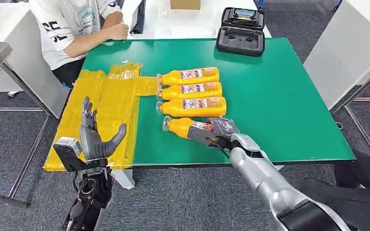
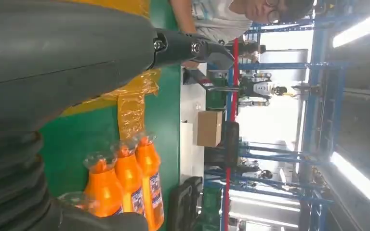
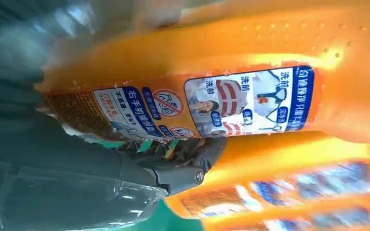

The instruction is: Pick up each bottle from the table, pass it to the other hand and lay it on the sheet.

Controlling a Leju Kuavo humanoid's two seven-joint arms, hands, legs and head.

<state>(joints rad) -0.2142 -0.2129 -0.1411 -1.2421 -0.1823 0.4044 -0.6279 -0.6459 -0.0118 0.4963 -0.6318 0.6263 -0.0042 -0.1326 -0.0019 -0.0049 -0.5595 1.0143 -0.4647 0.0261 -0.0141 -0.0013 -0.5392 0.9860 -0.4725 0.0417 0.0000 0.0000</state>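
**Right hand on the nearest bottle, left hand waiting**

Right hand [image 1: 220, 134] wraps the lower body of the nearest bottle [image 1: 185, 126], fingers closed around it; the right wrist view shows a finger [image 3: 183, 171] tucked under the label. Bottle lies at a slant, cap end toward the sheet [image 1: 101, 110], and appears still on or barely off the green table [image 1: 279, 96]; cannot tell which. Grip sits at the base end, likely so the neck end stays free for the other hand to take.

Left hand [image 1: 95, 137] is raised over the sheet's near edge, fingers spread, holding nothing. Its palm seems turned toward the right arm, probably posed to receive the pass.

Count: four orange bottles. Three lie side by side, caps toward the sheet: farthest [image 1: 189, 75], middle [image 1: 190, 90], third [image 1: 192, 106]. None lies on the sheet yet.

One yellow sheet, crinkled, at the table's left edge. One open black case [image 1: 241, 31] at the far end. One seated person [image 1: 72, 24] beyond the sheet.
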